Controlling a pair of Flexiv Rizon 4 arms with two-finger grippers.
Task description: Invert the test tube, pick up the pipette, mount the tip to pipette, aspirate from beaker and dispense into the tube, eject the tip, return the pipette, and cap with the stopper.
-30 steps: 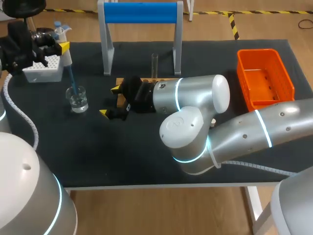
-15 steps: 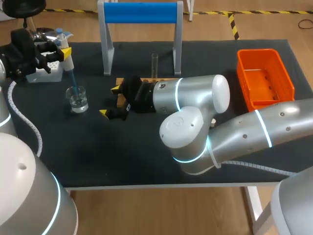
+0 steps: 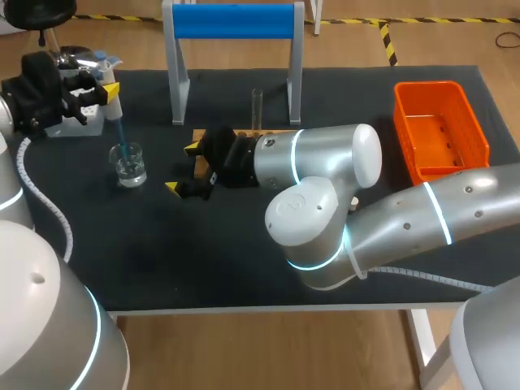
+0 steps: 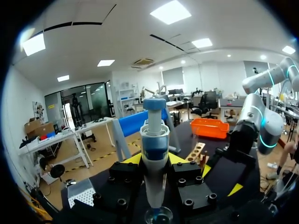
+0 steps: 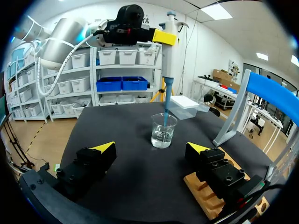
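Head view: left gripper (image 3: 104,84) sits over the bench's (image 3: 203,252) far left corner, clamped on the pipette (image 3: 114,99), which hangs upright. The blue tip (image 3: 120,136) on the pipette reaches down into the beaker (image 3: 128,164).

Left wrist view: left gripper (image 4: 155,161) has a yellow-tipped finger on each side of the pipette (image 4: 154,149) body, both touching it. The beaker (image 4: 158,216) is directly under the pipette.

Right wrist view: right gripper (image 5: 151,147) is spread wide with nothing between its fingers. The beaker (image 5: 163,131), holding clear liquid, stands ahead of it, well apart, with the pipette (image 5: 169,56) tip dipped inside. One finger is just above the end of the wooden rack (image 5: 205,198); I cannot tell if they touch.

Head view: right gripper (image 3: 183,168) lies low over the bench's middle, pointing towards the beaker. The test tube (image 3: 257,110) stands upright in the wooden rack (image 3: 203,136), behind the right arm.

Bench: dark mat surface. The white tip box (image 3: 81,126) is just behind the beaker, the blue-bar stand (image 3: 234,20) at the far edge, and the orange basket (image 3: 404,122) at the far right.
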